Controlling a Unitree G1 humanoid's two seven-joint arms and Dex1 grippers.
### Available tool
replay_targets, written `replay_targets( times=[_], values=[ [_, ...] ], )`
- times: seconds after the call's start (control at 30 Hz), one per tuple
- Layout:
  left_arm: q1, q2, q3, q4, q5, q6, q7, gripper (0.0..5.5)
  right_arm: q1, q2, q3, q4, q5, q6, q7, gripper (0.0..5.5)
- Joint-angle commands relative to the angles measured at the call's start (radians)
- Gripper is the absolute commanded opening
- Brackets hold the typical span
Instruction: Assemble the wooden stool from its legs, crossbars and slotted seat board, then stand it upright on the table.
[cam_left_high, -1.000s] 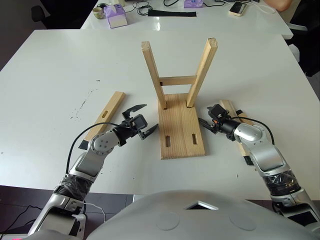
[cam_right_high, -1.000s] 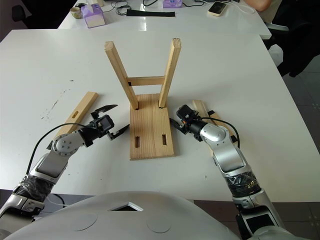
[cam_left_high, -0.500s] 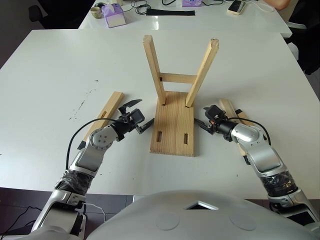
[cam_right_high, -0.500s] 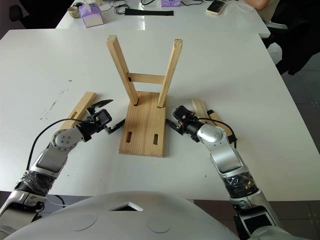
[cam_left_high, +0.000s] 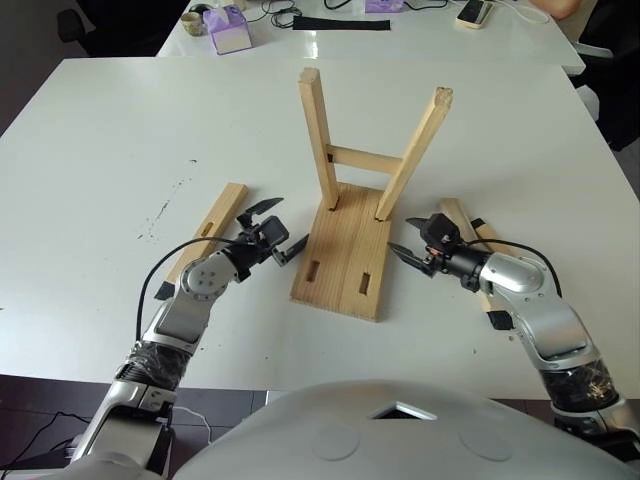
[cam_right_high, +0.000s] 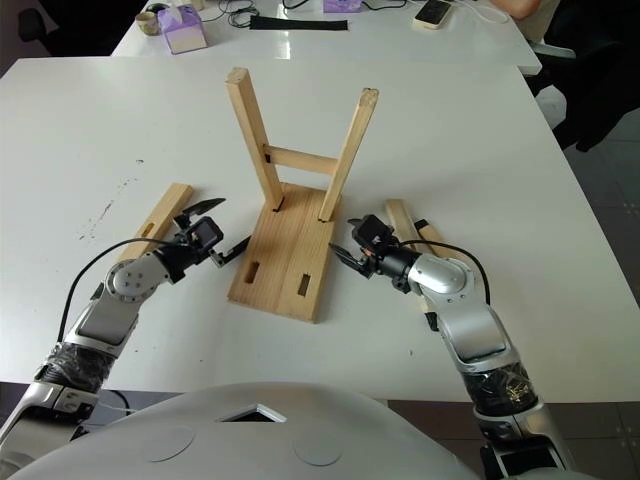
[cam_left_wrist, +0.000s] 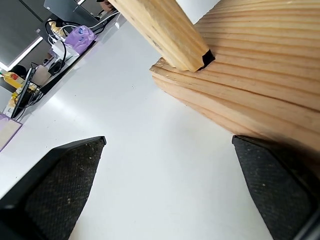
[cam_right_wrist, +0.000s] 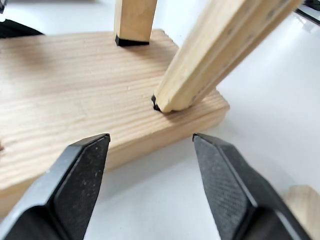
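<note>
- Two upright legs (cam_left_high: 320, 140) slotted in one seat board (cam_left_high: 340, 250), one crossbar (cam_left_high: 365, 158) between.
- Two loose legs (cam_left_high: 212, 228) flat on table (cam_left_high: 120, 130).
- Left gripper (cam_left_high: 294, 220), right gripper (cam_left_high: 399, 234): both spread, empty.

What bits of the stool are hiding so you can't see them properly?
Right loose leg: near end hidden under the right arm, eye views.
Left loose leg: near end behind the left arm.
Standing legs: tops cut off by the edge, wrist views.
Seat board: sitting side faces down.
</note>
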Motion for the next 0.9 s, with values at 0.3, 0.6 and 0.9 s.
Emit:
replay_targets(
  times=[0.3,0.6,0.9],
  values=[
    [0.061,0.026,0.027,-0.067,-0.018,0.088,-0.044,4.70,0.036,0.005,-0.032,-0.001,0.020,0.000,-0.022,3.08],
    [0.108,0.045,0.182,-0.228,-0.117,0.197,-0.037,4.70,0.159,-0.058,-0.400,-0.225,0.261,0.127,0.008,3.08],
    [0.005,-0.015,0.411,-0.425,-0.369,0.542,0.060,4.70,0.390,-0.158,-0.654,-0.013,0.281,0.042,0.165,3.08]
  ],
)
